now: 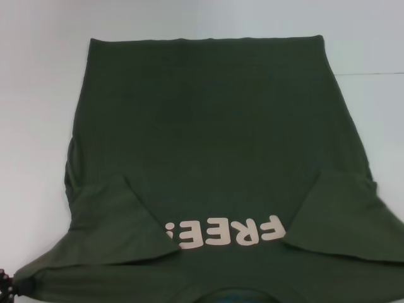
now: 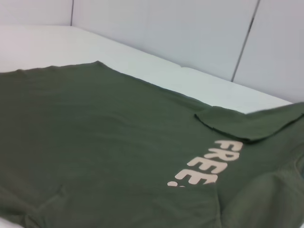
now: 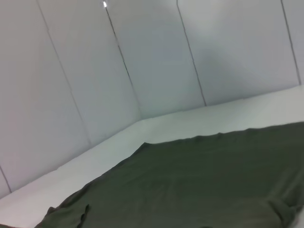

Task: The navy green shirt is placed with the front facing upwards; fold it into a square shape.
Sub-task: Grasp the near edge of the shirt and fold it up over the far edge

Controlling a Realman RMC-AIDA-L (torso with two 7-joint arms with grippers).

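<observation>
Collar is dropping out of sight below the head view's near edge, so we are catching only a sliver of it on the navy green shirt, which is lying front up on the white table with its hem stretching away from us. We are counting one shirt, one pale print and two sleeves folded in over the chest, left sleeve and right sleeve. Only a dark bit of the left gripper is peeking in beside the shirt's near left corner, so we cannot tell how its jaws are standing, and the right gripper is showing nowhere.
</observation>
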